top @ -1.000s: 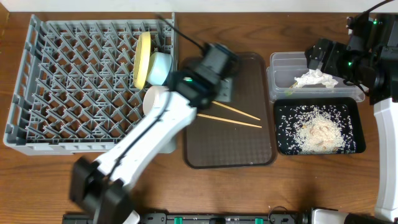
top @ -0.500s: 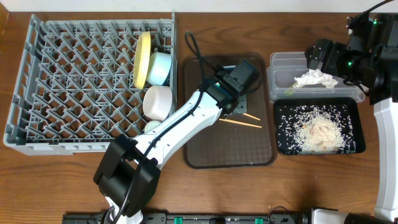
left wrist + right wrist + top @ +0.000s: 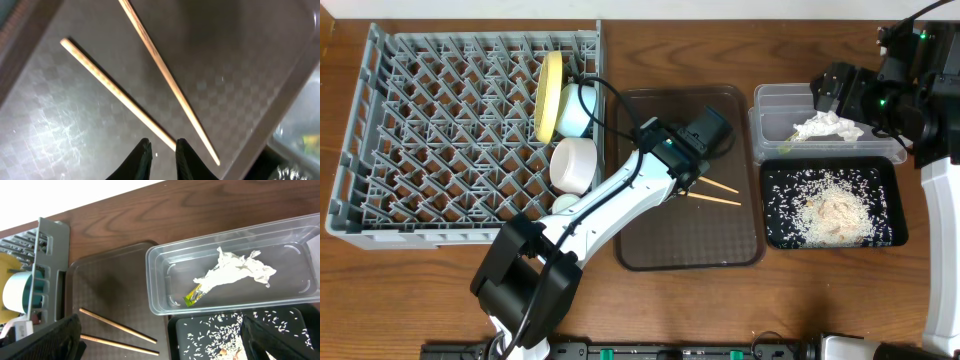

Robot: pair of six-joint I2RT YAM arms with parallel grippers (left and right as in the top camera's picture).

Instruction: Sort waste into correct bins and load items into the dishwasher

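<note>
Two wooden chopsticks [image 3: 722,194] lie side by side on the brown tray [image 3: 690,240]. My left gripper [image 3: 692,180] hovers above them. In the left wrist view its jaws [image 3: 162,145] are pinched almost together, with nothing between the tips; both chopsticks lie free. My right gripper [image 3: 165,345] hangs wide open above the clear tub [image 3: 165,265], holding nothing. The tub holds the napkin [image 3: 235,269] and the green wrapper [image 3: 194,296]. Rice [image 3: 830,210] covers the black tray [image 3: 892,175].
The grey dishwasher rack [image 3: 440,150] fills the left side. Along its right edge stand a yellow plate [image 3: 550,95], a light blue bowl [image 3: 576,110], a white bowl [image 3: 575,163] and a small cup [image 3: 563,203]. The right arm [image 3: 920,80] stands at the far right.
My left arm came down over the chopsticks, and its jaws closed almost together. The right arm has not moved.
</note>
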